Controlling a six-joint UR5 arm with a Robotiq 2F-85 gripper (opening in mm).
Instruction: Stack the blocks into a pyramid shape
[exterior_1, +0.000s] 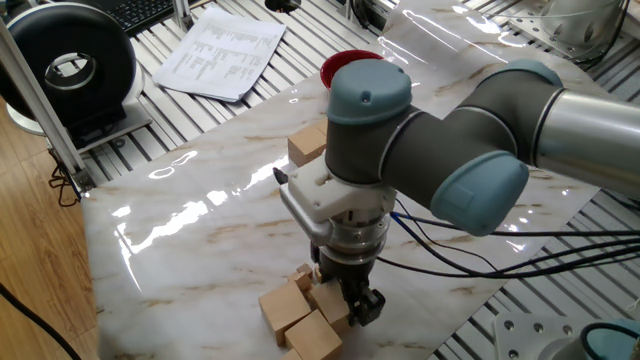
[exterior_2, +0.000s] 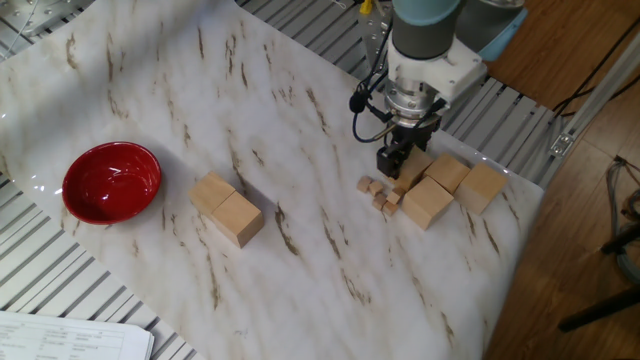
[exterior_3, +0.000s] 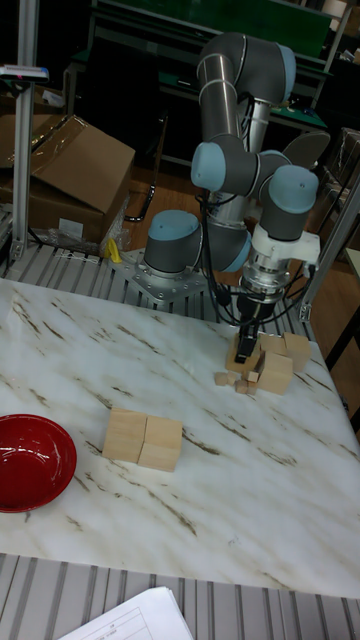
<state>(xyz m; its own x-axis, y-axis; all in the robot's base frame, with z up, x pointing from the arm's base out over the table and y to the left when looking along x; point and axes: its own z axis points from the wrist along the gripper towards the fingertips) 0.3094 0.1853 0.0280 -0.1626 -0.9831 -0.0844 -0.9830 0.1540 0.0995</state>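
Lots of shine here, mostly off the tabletop

The table (exterior_2: 150, 90) looks like glossy marble-print sheet with strong glare streaks. The blocks (exterior_2: 228, 208) are plain matt light wood with faint grain, same as the tiny cubes (exterior_2: 378, 192). The red bowl (exterior_2: 111, 181) is smooth and shiny. The arm (exterior_1: 520, 120) has brushed silvery metal tubes with matt blue-grey caps, and the gripper (exterior_2: 395, 160) is matt black.

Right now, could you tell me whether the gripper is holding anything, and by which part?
It cannot be told: the gripper is down at one large block, but its fingers' contact with it is hidden.
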